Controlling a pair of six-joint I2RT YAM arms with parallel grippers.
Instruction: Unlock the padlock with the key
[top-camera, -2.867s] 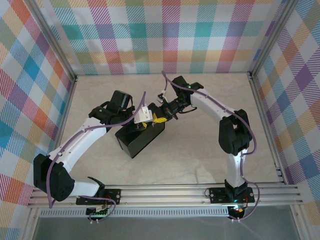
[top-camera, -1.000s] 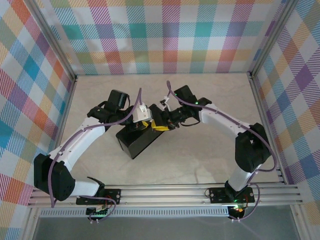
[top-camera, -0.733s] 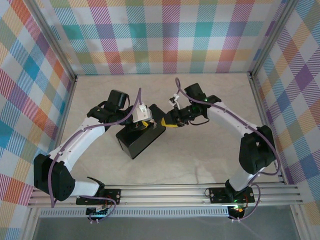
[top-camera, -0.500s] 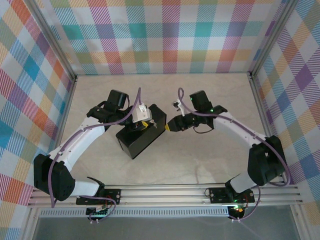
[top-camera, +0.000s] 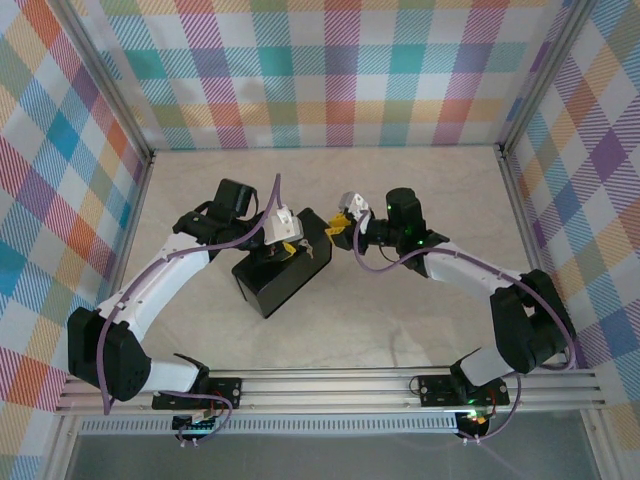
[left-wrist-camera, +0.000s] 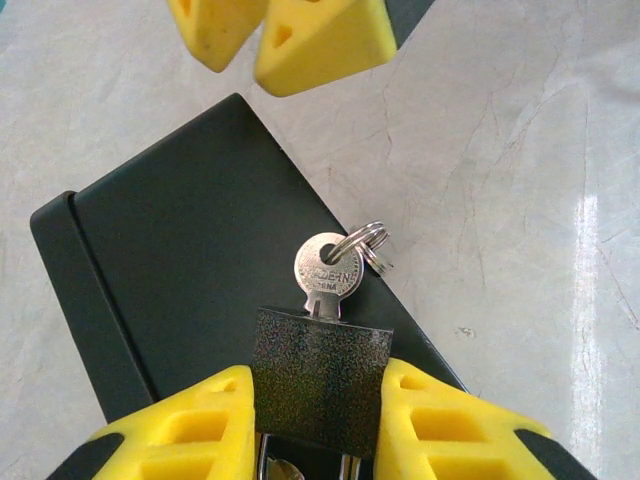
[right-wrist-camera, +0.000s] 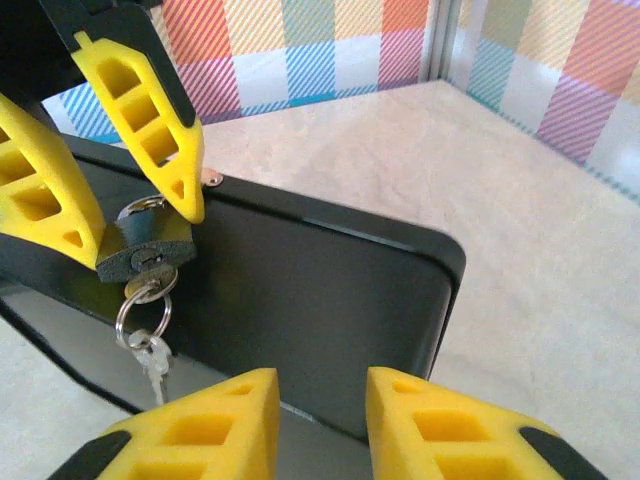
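Clamps padlock (left-wrist-camera: 320, 375) in left gripper (left-wrist-camera: 318, 405) over box (left-wrist-camera: 180, 270), with key (left-wrist-camera: 328, 272) seated in it and pointing to 12 o'clock. Holds right gripper (top-camera: 338, 226) parted and empty at the padlock's 12 o'clock. Bears stamped lettering on key head, too fine to read.

Two robot arms: left arm (top-camera: 160, 282) and right arm (top-camera: 470, 268). Two tools, one per arm: left tool (left-wrist-camera: 318, 375) and right tool (right-wrist-camera: 322, 385). Four yellow fingers (right-wrist-camera: 200, 432) in all, two on each tool. One padlock (right-wrist-camera: 150, 245), small and dark. Two keys: one key (left-wrist-camera: 328, 270) seated in the padlock, one smaller key (right-wrist-camera: 153, 362) hanging beneath. One key ring (right-wrist-camera: 140, 315) joining both. One dark box (left-wrist-camera: 190, 270). One tabletop (top-camera: 400, 310). Three plaid walls (top-camera: 320, 70) around the tabletop.
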